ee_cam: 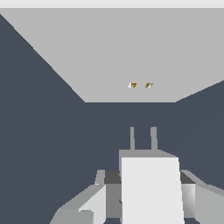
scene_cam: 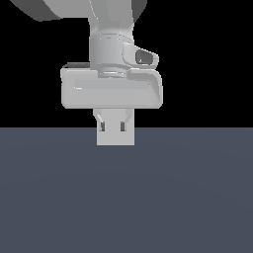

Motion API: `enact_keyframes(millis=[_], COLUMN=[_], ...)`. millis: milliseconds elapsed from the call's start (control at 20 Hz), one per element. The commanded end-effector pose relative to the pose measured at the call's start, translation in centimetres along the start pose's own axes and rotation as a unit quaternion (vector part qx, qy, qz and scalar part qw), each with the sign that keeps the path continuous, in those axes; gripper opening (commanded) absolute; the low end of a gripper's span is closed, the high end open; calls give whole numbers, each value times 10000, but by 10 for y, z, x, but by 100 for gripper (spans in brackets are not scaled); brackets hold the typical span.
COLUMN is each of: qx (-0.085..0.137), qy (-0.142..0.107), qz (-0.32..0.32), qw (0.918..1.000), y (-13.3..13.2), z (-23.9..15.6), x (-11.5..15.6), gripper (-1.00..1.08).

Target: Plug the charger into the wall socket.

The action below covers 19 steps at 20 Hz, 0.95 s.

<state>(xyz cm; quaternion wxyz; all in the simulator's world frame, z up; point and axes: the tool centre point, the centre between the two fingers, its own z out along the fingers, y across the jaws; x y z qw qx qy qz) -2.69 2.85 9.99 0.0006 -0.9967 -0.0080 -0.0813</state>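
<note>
A bare simulated test scene is shown rather than a furnished room. A flat, untextured dark blue-grey floor (scene_cam: 188,197) is seen, with plain black rendered behind it. On that floor, a flat-shaded light-grey wall socket (ee_cam: 118,57) stands, the only fixture.

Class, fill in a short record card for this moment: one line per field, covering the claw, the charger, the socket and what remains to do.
claw: shut on the charger
charger: held, two prongs pointing toward the wall socket
wall socket: grey panel, two small holes visible
prongs and holes: apart, a gap shows between them in the wrist view
task status: not yet plugged in
</note>
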Motion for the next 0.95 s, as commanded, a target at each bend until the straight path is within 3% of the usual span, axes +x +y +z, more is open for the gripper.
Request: enact_keyframes(millis=[0,500,900], qx=[0,0,0], qy=[2,2,2], qz=[0,0,0], qw=[10000,10000,10000], y=[0,0,0], z=[1,6,7], x=[5,39,45], gripper=[-100,-100,-100])
